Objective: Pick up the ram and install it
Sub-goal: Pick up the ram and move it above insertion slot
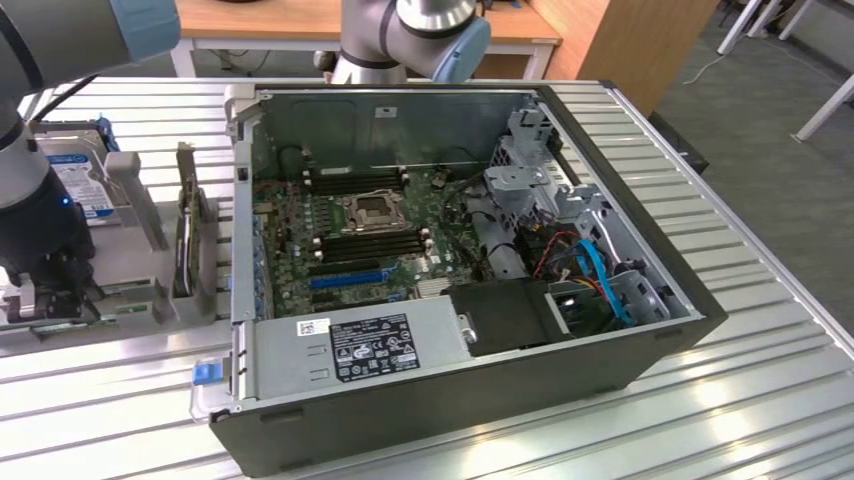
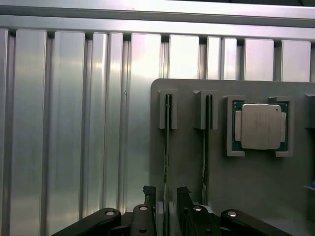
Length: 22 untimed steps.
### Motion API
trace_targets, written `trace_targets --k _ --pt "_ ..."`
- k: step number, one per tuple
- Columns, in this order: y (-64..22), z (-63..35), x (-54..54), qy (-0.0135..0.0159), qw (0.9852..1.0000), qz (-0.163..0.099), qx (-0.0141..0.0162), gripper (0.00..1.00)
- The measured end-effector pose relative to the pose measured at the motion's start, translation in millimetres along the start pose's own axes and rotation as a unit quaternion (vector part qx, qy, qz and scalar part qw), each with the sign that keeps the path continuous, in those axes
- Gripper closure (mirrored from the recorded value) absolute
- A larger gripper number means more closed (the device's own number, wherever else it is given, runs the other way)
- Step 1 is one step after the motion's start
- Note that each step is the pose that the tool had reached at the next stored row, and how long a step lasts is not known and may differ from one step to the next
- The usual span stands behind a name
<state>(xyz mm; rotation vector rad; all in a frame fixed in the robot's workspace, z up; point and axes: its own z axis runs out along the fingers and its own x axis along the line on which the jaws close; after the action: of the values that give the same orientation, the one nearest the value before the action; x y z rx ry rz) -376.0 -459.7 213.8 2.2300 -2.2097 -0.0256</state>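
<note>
Ribbed metal surface (image 2: 64, 123) carries a grey holder (image 2: 187, 162) where the ram (image 2: 168, 147) stands on edge in a slot. The gripper (image 2: 165, 195) brackets it, jaws apart. A centred, square grip would likely squeeze it evenly.

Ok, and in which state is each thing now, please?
claw: open, astride the ram
ram: on edge in its holder slot, not lifted
processor chip: flat in holder recess
hard drive: flat in holder
computer case: open, on its side
</note>
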Motion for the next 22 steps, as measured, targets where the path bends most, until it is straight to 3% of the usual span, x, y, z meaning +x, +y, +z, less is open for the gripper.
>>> trace_targets --k 22 --pt "-0.6 10.0 0.1 -0.0003 1.0000 0.000 -0.0001 0.69"
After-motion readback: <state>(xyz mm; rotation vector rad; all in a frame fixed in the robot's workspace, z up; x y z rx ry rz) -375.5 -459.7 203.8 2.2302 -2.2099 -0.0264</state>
